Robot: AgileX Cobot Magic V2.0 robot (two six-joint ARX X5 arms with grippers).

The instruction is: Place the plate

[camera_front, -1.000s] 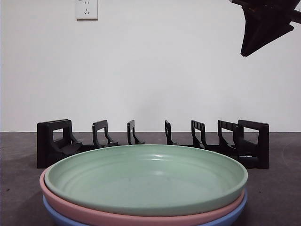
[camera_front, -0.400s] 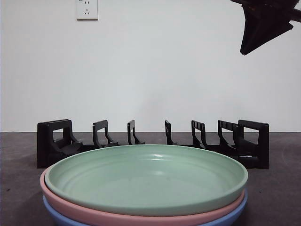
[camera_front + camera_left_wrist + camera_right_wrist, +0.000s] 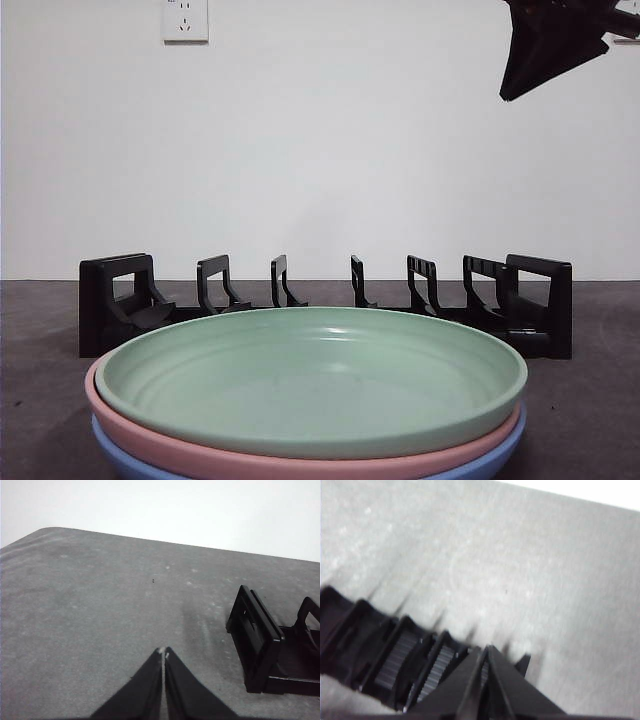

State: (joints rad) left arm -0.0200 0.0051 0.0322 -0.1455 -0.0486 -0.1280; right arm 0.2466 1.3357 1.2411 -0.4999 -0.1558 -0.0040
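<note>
Dark grey speckled tabletop [image 3: 40, 400] meets a plain white wall [image 3: 320, 150] bearing a white socket [image 3: 185, 19]. Left claw [image 3: 164, 653] and right claw [image 3: 487, 650] both pressed together, empty.

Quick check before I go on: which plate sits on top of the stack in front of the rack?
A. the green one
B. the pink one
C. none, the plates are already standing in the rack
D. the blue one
A. In the front view the green plate lies on top, with the pink plate under it and the blue plate at the bottom; the black rack behind them holds no plate.
</note>
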